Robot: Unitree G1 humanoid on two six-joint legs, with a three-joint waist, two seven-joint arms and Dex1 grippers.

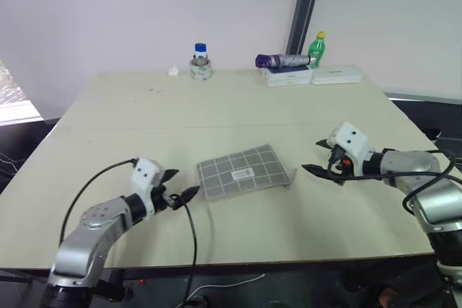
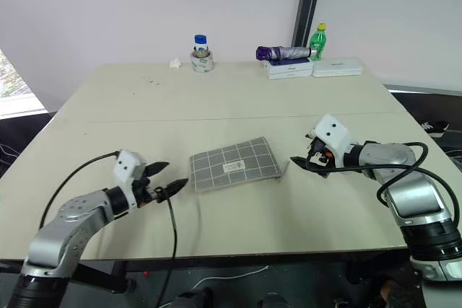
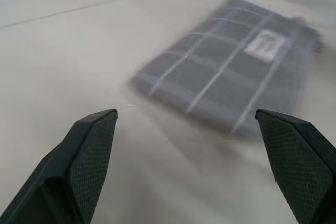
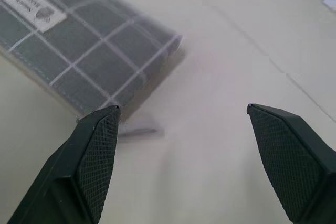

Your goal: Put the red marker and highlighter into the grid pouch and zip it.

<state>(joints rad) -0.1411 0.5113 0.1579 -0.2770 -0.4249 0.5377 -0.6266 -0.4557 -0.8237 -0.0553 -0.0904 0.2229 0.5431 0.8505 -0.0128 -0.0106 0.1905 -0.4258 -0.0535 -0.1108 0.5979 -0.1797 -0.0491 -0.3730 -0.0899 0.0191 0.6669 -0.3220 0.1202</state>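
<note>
The grid pouch [image 1: 242,169] lies flat on the table's near middle, grey with white lines and a small white label, its zip pull [image 4: 139,128] at the right end. My left gripper [image 1: 184,184] stands open just left of the pouch, pointing at it, with nothing between its fingers. On the other side my right gripper [image 1: 314,156] is open too, a short way from the pouch's right end and also holding nothing. In the wrist views the pouch [image 3: 226,72] sits ahead of each pair of fingers, apart from them. The red marker and the highlighter are out of view.
Along the table's far edge stand a blue-capped bottle [image 1: 201,61], a purple bundle on a white box [image 1: 287,75], a green bottle [image 1: 316,50] and another white box [image 1: 336,74]. A black cable [image 1: 191,229] trails from my left arm over the front edge.
</note>
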